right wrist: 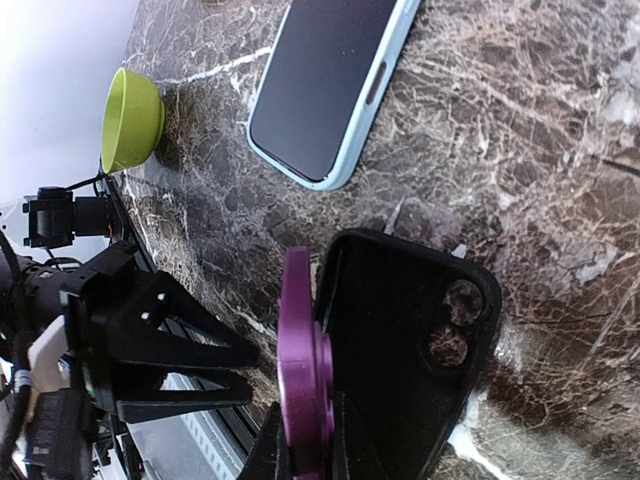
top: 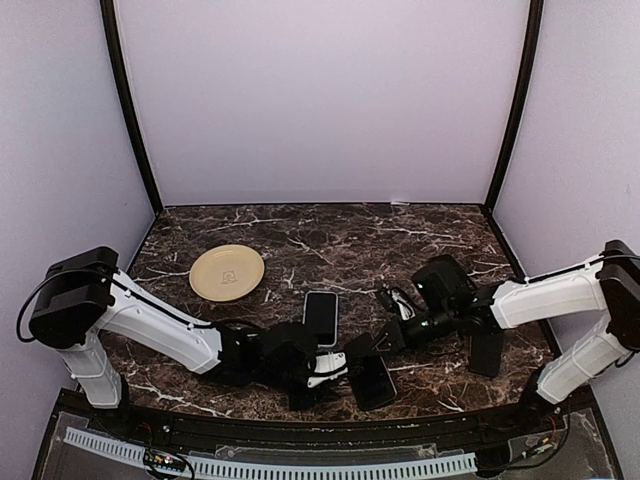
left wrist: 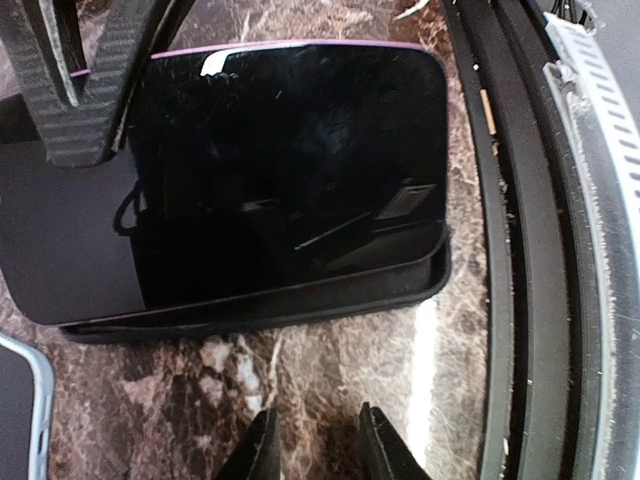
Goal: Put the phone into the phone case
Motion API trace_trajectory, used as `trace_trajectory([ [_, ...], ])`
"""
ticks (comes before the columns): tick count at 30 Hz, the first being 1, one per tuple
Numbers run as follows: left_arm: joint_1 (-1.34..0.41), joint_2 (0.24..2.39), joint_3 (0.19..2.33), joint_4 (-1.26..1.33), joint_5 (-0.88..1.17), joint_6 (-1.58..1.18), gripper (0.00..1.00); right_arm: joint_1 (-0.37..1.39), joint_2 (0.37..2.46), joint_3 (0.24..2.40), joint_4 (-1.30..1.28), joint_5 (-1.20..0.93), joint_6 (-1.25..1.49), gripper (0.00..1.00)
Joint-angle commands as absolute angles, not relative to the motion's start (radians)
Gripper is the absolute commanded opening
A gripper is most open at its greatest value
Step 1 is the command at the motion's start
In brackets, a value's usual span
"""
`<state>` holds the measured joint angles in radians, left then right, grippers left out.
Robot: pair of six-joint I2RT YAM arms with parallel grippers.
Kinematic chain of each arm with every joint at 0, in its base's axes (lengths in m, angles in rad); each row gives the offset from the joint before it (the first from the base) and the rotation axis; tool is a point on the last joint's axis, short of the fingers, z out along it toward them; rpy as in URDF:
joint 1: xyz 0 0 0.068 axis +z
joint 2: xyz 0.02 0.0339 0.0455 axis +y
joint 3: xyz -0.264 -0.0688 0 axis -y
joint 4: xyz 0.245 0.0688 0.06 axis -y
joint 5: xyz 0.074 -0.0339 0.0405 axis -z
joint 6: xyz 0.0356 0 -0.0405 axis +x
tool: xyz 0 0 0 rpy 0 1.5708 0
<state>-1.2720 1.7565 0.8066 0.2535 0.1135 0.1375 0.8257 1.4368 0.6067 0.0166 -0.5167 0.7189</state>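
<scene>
From above, the phone case (top: 372,381) is only a dark slab near the front edge of the marble table (top: 440,235), between both grippers and beside a blue-edged phone (top: 320,317). The right wrist view shows the right gripper (right wrist: 305,432) clamped on the purple phone (right wrist: 298,330), seen edge-on beside the open case. The left wrist view shows that phone's near edge inside the case rim, and the left gripper (left wrist: 318,420) slightly parted over bare marble, holding nothing.
</scene>
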Motion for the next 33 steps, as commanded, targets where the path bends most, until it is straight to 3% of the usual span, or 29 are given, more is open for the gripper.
trace_trajectory([
  [1, -1.270, 1.802, 0.853, 0.262, 0.113, 0.138, 0.29, 0.821, 1.467, 0.573, 0.125, -0.551, 0.777, 0.00],
  [8, -1.270, 1.860, 0.915, 0.231, 0.118, 0.163, 0.31, 0.811, 1.553, 0.527, 0.233, -0.552, 0.866, 0.00],
  [18, -1.270, 1.892, 0.952, 0.192, 0.178, 0.191, 0.32, 0.788, 1.511, 0.496, 0.289, -0.413, 0.959, 0.00],
  [19, -1.269, 1.899, 0.959, 0.188, 0.178, 0.191, 0.32, 0.787, 1.516, 0.497, 0.272, -0.415, 0.953, 0.04],
  [22, -1.267, 1.904, 0.964, 0.182, 0.178, 0.191, 0.32, 0.789, 1.492, 0.507, 0.165, -0.394, 0.907, 0.32],
  [26, -1.261, 1.898, 0.956, 0.184, 0.176, 0.189, 0.32, 0.788, 1.398, 0.564, -0.074, -0.305, 0.806, 0.56],
  [33, -1.258, 1.902, 0.961, 0.178, 0.181, 0.194, 0.32, 0.795, 1.313, 0.662, -0.386, -0.183, 0.696, 0.61],
])
